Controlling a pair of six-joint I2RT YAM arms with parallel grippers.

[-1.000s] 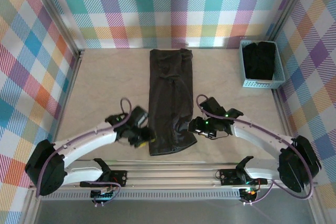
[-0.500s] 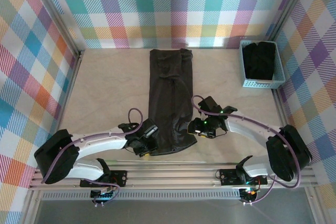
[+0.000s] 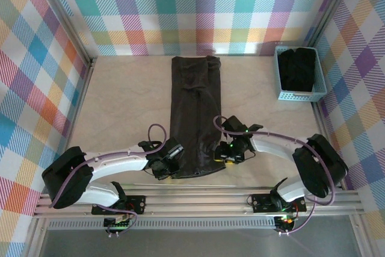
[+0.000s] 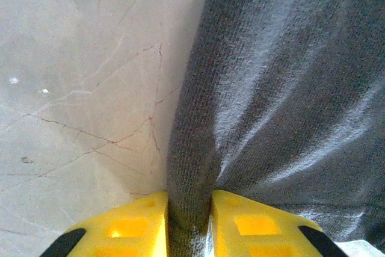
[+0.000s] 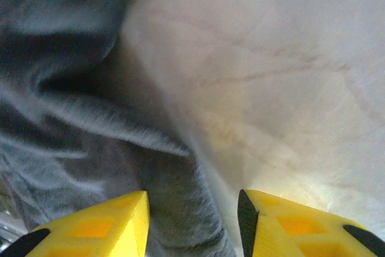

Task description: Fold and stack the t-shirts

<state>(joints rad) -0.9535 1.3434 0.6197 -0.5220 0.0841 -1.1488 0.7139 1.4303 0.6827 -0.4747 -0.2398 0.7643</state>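
One dark charcoal t-shirt (image 3: 195,112) lies folded lengthwise into a long strip down the middle of the table. My left gripper (image 3: 171,164) is at the strip's near left corner. In the left wrist view its yellow fingers (image 4: 135,224) are either side of a ridge of the t-shirt (image 4: 289,88) edge, and the left gripper (image 4: 189,203) is still closing on the fabric. My right gripper (image 3: 221,152) sits at the near right edge. There the right gripper (image 5: 192,203) stands open, with the t-shirt (image 5: 60,88) hem lying between its fingers and a gap on the right side.
A light blue mesh basket (image 3: 299,95) stands at the back right and holds more dark t-shirts (image 3: 299,69). Checked walls close in the table on three sides. Bare tabletop (image 3: 120,100) lies to the left and right of the strip.
The left gripper slid to the strip's near left corner and began closing around its edge. The right gripper lowered onto the right edge and its jaws narrowed.
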